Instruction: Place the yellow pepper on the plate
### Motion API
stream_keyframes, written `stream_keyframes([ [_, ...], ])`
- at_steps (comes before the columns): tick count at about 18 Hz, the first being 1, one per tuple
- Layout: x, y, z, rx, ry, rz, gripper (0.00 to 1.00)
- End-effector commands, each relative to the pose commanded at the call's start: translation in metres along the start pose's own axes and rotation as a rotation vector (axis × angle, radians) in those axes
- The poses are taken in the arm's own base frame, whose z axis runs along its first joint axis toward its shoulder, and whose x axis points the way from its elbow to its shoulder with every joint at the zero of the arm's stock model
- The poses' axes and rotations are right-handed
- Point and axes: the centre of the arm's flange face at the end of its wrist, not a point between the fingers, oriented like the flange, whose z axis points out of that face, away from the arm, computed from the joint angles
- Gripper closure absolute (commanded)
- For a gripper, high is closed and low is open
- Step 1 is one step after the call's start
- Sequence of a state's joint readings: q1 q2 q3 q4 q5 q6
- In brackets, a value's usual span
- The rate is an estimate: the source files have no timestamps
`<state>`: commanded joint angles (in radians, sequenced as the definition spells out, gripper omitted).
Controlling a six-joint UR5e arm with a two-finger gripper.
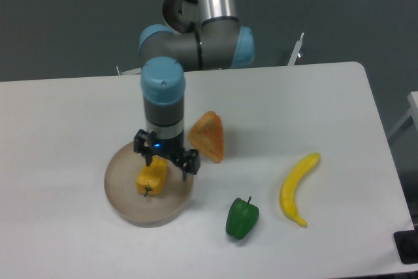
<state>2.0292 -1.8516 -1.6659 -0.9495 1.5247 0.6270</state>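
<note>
The yellow pepper lies on the round grey-beige plate, near its middle, with its dark stem pointing to the front. My gripper points straight down well above the plate's back part. Its fingers stand apart. One black finger appears at the pepper's top edge and the other stands free to the pepper's right. The gripper looks open, with the pepper resting on the plate rather than held.
An orange triangular bread-like piece lies right of the gripper, close to the plate's back right rim. A green pepper sits in front right. A yellow banana lies further right. The table's edge runs along the right.
</note>
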Motion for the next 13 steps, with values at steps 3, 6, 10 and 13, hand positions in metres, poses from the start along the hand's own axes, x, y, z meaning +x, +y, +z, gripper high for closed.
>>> stream_keyframes([
  [3, -0.065, 0.039, -0.019, -0.016, -0.068, 0.023, 0.0],
  [6, -0.094, 0.059, -0.035, -0.016, -0.096, 0.086, 0.0],
  [10, -0.106, 0.068, -0.043, -0.015, -0.112, 0.121, 0.0],
  [13, -0.106, 0.062, -0.049, -0.005, -0.122, 0.144, 0.0],
])
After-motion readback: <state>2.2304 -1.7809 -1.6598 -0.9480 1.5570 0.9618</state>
